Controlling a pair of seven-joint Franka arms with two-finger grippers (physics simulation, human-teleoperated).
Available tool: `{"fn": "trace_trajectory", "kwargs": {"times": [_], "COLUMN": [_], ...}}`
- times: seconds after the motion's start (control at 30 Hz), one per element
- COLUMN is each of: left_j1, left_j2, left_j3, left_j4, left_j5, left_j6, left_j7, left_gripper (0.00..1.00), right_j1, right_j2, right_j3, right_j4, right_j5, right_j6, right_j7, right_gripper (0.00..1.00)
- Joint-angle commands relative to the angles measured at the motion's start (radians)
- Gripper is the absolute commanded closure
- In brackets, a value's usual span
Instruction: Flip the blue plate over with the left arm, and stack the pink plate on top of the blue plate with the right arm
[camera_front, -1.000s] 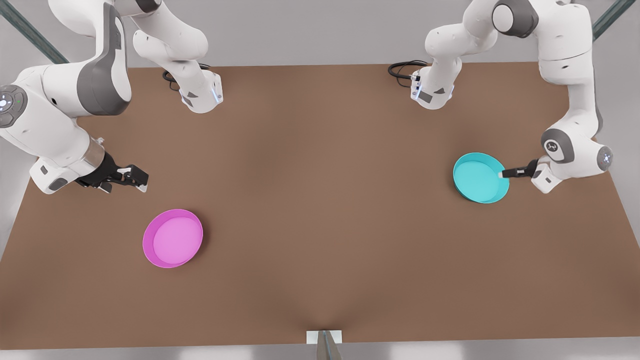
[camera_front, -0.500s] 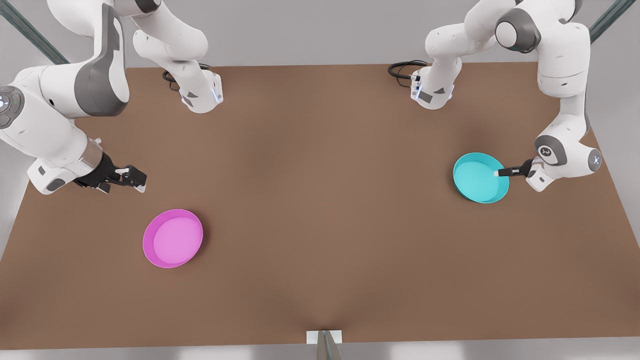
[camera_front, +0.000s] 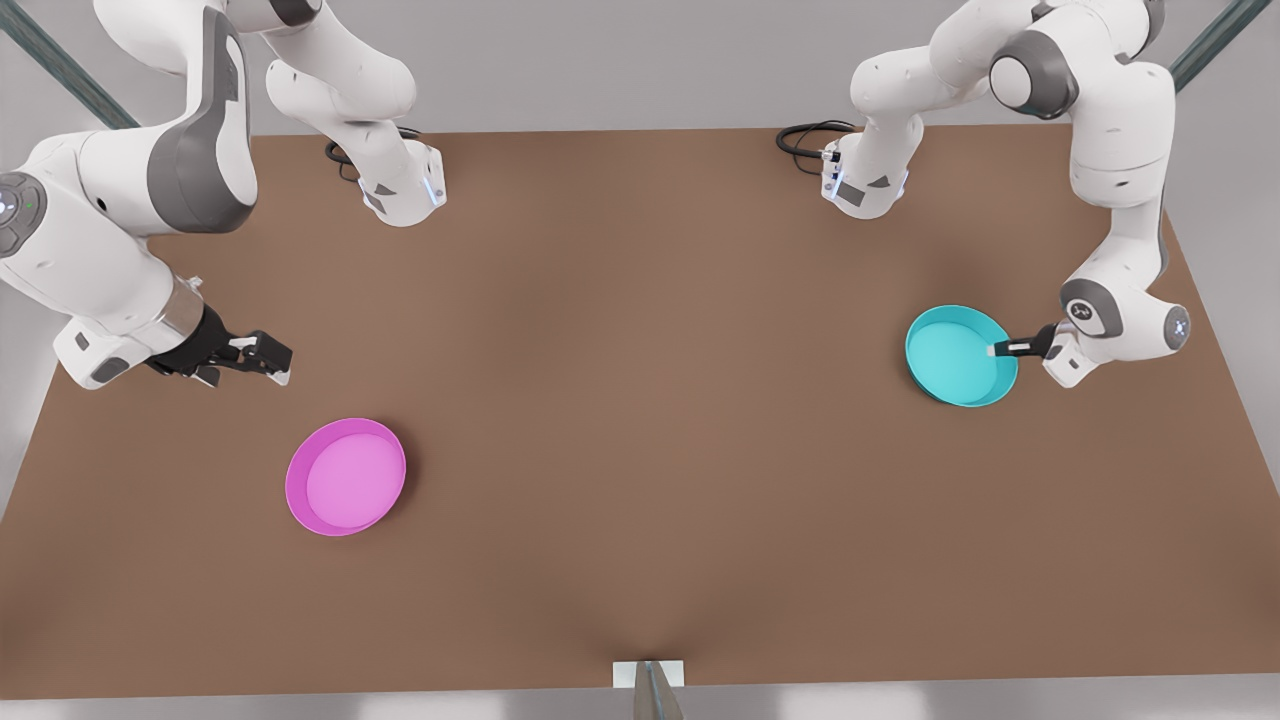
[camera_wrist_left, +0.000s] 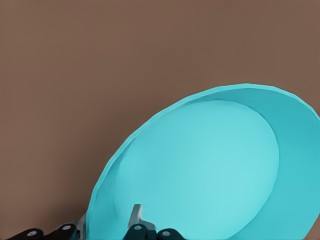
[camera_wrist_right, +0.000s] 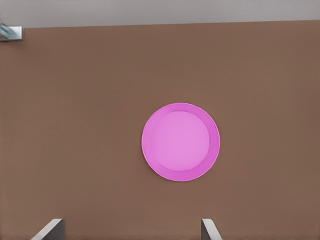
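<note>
Pink plate (camera_front: 346, 477) lies flat on the brown tabletop (camera_front: 640, 450), nearest, toward the front view's left. Right tool (camera_front: 262, 357) hovers just behind it, fingers spread, gripping nothing. Farther off on the front view's right, left tool (camera_front: 1000, 349) is open around the blue plate (camera_front: 958, 355) rim; that plate sits flat.

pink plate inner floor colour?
Lighter pink than its magenta rim; pink plate shows best in right wrist view.
</note>
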Motion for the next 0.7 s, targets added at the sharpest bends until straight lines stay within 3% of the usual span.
{"fn": "trace_trajectory", "kwargs": {"times": [0.0,0.03,0.5,0.67], "left_j1": [0.0,0.0,-0.012,-0.086], "left_j2": [0.002,0.002,-0.024,-0.057], "left_j3": [0.0,-0.002,-0.018,-0.018], "left_j4": [0.0,0.002,0.026,0.123], "left_j5": [0.0,0.0,0.002,0.074], "left_j6": [0.001,0.002,-0.019,-0.128], "left_j7": [0.0,0.0,0.008,-0.005], "left_gripper": [0.72,0.79,0.79,0.79], "right_j1": [0.0,0.0,-0.001,-0.001], "right_j2": [-0.001,-0.001,0.0,0.002], "right_j3": [-0.001,0.001,-0.002,-0.002], "right_j4": [0.0,0.0,0.0,0.0], "right_j5": [0.0,0.0,0.0,0.0], "right_j6": [0.0,0.0,0.002,0.002], "right_j7": [0.0,0.0,0.0,0.0], "right_gripper": [0.0,0.0,0.0,0.0]}}
